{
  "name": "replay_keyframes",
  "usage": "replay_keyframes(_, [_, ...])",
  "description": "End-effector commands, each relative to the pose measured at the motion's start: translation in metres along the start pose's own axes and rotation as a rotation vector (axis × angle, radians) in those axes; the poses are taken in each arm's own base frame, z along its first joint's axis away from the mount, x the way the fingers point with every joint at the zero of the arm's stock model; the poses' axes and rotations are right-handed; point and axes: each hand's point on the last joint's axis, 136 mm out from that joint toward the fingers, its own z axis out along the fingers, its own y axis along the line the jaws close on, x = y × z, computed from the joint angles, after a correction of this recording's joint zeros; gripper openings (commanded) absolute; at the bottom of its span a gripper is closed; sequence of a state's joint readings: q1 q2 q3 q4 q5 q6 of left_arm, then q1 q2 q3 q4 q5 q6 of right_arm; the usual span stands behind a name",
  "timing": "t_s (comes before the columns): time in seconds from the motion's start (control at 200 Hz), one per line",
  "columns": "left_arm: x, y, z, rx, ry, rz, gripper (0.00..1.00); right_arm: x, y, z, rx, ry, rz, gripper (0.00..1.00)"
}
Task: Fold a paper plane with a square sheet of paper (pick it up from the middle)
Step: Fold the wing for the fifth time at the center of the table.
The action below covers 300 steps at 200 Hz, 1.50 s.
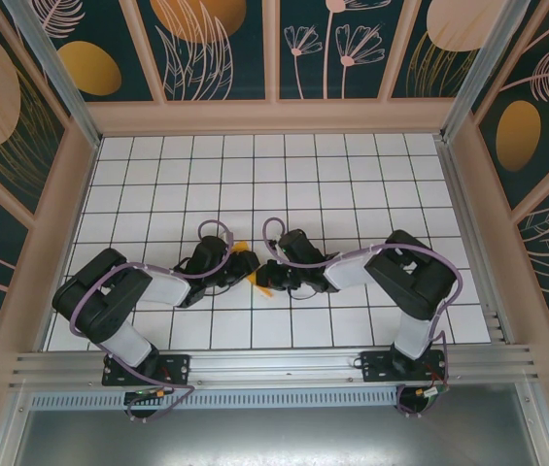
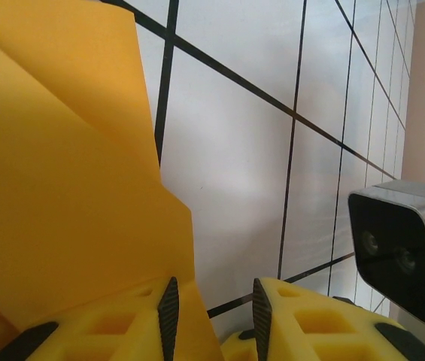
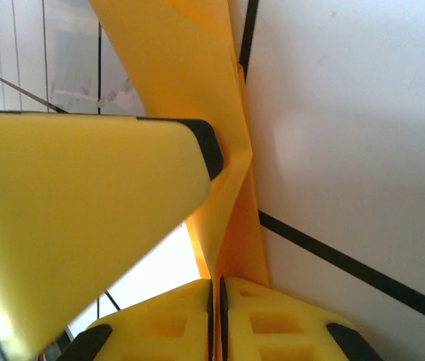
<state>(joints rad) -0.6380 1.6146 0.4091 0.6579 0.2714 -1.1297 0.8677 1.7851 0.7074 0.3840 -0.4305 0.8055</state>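
Both arms are leaning in from the near edge, tips nearly touching over the middle of the surface. Your right gripper is pinching the paper sheet. Its jaws are sitting almost flush with only a hairline slit between them, and the folded orange-yellow edge is running down into that slit.

Your left gripper is holding its jaws narrow but apart. White surface is showing through the gap, and the sheet is lying over one side with its edge poking into the gap. You can't tell whether it's bearing on either pad.

In the right wrist view the left gripper's black-tipped finger is pressing against the sheet's crease. The sheet is sitting between the two grippers, creased and layered. From above, small orange corners are peeking out between the gripper bodies. Beyond them the black-lined grid is running out to the patterned back wall.
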Motion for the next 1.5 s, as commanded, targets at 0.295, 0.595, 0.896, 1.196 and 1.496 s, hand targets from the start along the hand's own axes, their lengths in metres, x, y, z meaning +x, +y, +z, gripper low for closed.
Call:
replay_keyframes(0.295, [0.008,0.036,0.002,-0.136,0.017,-0.013,0.33,0.012,-0.004,-0.018,0.022,-0.005,-0.025,0.14])
replay_keyframes(0.595, [0.008,0.042,0.002,-0.173,0.013,-0.034,0.31,0.044,-0.039,-0.012,0.088,0.090,0.004,0.05])
replay_keyframes(0.896, [0.009,0.045,0.003,-0.190,0.024,-0.044,0.31,0.050,-0.049,-0.011,0.141,0.119,0.019,0.09])
replay_keyframes(1.196, [0.008,0.044,0.004,-0.193,0.022,-0.040,0.30,0.042,-0.025,-0.026,0.085,0.092,-0.015,0.12])
replay_keyframes(1.496, [0.008,0.043,0.004,-0.194,0.027,-0.036,0.30,0.057,-0.040,-0.028,0.100,0.110,0.024,0.06])
